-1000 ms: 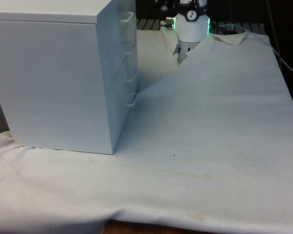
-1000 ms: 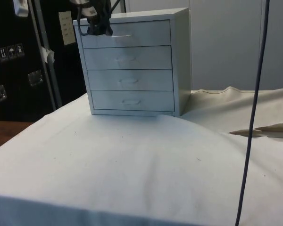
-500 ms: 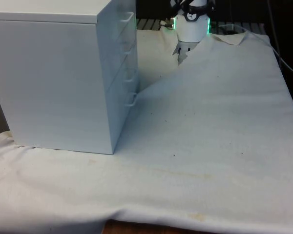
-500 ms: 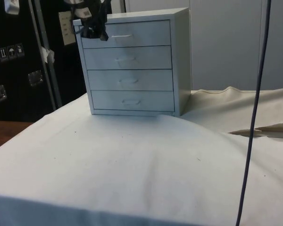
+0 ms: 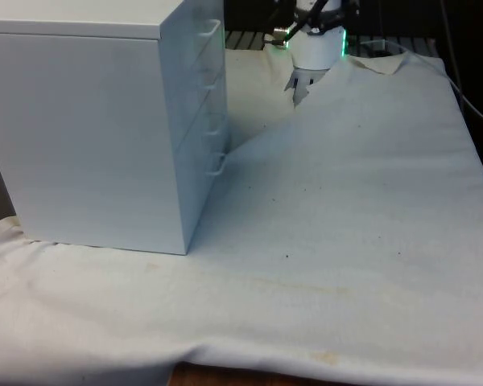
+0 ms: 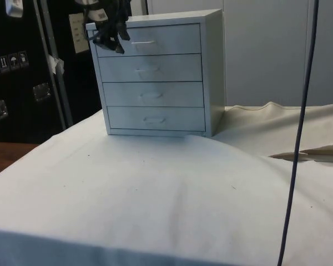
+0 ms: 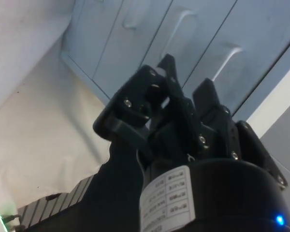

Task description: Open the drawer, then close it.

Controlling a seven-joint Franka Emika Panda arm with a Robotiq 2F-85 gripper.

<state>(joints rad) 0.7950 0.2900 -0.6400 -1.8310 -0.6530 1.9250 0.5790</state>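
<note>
We see the end effector [image 6: 112, 39] beside the top drawer [image 6: 150, 40], just short of its handle [image 6: 142, 42]; its fingers are partly open.

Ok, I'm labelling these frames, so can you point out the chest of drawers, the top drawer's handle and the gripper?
chest of drawers [image 6: 155, 77]: side view, middle of its drawer fronts.
top drawer's handle [image 6: 143, 42]: side view, middle of the bar.
gripper [image 6: 108, 40]: side view, at its fingertips.

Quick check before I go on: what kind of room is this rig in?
Probably a lab or test cell, not a home. The chest stands alone on a table under a loose white cloth, a cable hangs across the side view, and dark cabinets with stickers stand behind.
</note>
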